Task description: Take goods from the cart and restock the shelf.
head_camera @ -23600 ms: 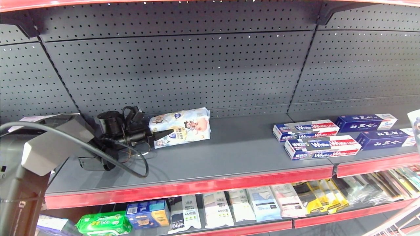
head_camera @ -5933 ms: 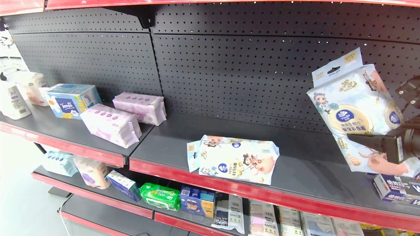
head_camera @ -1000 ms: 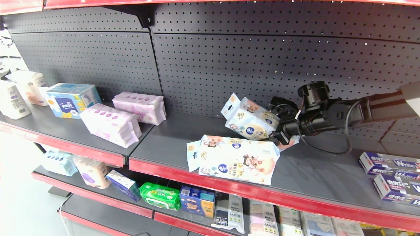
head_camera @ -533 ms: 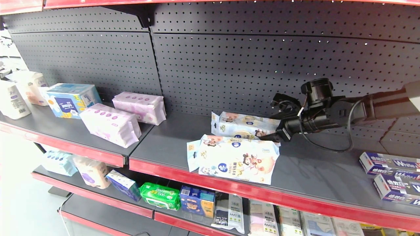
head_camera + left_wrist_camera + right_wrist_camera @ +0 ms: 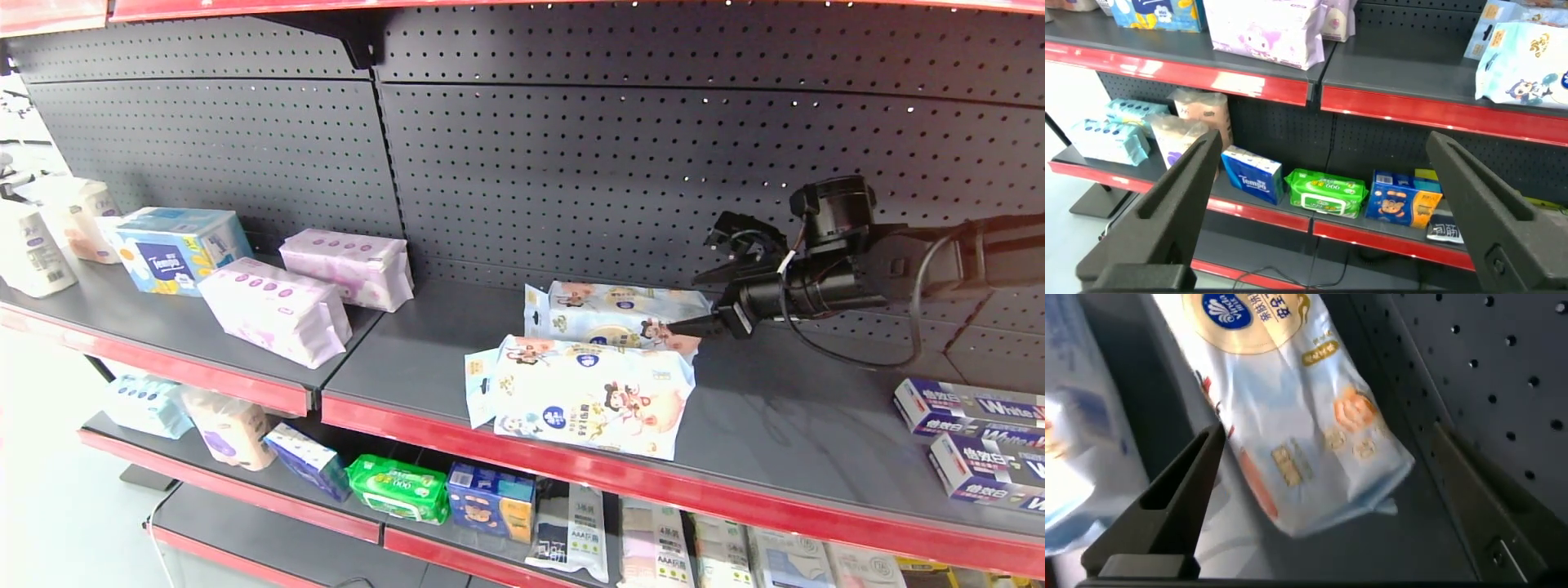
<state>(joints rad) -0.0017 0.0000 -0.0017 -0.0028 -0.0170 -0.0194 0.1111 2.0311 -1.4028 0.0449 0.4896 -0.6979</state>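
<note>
Two cartoon-printed tissue packs lie flat on the dark shelf (image 5: 775, 425). The front pack (image 5: 588, 396) sits at the red edge, and the back pack (image 5: 612, 309) rests just behind it, not touching it. My right gripper (image 5: 694, 306) hovers at the back pack's right end, open, with nothing held. In the right wrist view that pack (image 5: 1298, 400) lies just beyond the spread fingers of the right gripper (image 5: 1323, 437), beside the front pack (image 5: 1069, 457). My left gripper (image 5: 1321, 140) hangs open and empty in front of the lower shelves, below the front pack (image 5: 1527, 57).
Two pink packs (image 5: 277, 310) and a blue tissue box (image 5: 175, 245) fill the shelf section to the left. Toothpaste boxes (image 5: 971, 408) lie at the right. Free shelf surface lies between the tissue packs and the toothpaste. Lower shelves hold a green wipes pack (image 5: 1327, 192) and small boxes.
The right gripper lowered the tilted pack flat behind the front pack, let it go, and drew back to the right and slightly up.
</note>
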